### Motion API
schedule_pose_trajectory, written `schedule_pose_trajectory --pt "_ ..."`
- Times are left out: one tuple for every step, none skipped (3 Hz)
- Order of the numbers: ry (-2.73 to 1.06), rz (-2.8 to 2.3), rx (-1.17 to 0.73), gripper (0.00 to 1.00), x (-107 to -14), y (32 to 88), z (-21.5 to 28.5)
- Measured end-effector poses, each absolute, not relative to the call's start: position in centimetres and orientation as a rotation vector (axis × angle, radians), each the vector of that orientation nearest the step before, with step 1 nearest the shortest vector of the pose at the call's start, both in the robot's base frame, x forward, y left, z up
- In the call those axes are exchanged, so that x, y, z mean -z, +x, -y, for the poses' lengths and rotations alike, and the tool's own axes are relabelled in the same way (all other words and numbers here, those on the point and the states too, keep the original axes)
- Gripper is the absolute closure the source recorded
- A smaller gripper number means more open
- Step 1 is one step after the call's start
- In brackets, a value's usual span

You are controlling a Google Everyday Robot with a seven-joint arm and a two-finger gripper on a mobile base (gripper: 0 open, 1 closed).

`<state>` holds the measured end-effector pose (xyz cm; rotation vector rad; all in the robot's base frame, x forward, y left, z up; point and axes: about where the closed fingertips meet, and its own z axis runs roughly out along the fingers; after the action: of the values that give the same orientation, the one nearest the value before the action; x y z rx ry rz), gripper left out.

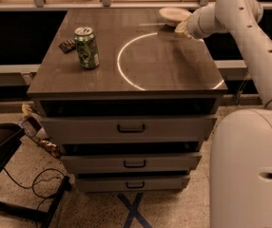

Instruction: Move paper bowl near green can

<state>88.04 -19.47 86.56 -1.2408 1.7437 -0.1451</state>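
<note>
The white paper bowl (173,16) sits at the far right of the dark tabletop (126,65), close to its back edge. My gripper (182,28) is at the bowl's near right rim, on the end of the white arm coming in from the right. The green can (86,47) stands upright on the left part of the tabletop, well away from the bowl.
A small dark flat object (68,45) lies just left of the can. A bright ring of light (140,61) marks the tabletop's middle. Below are three drawers (129,127). A chair and cable are on the floor at left. My white base (250,170) fills the lower right.
</note>
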Motion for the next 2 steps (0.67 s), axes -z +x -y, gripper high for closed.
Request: schedule_pose_trajectory --pt "-1.245 -1.745 0.14 0.97 -86.23 88.12 19.19" --pt "-1.248 -1.746 0.136 0.75 -85.96 88.19 18.96"
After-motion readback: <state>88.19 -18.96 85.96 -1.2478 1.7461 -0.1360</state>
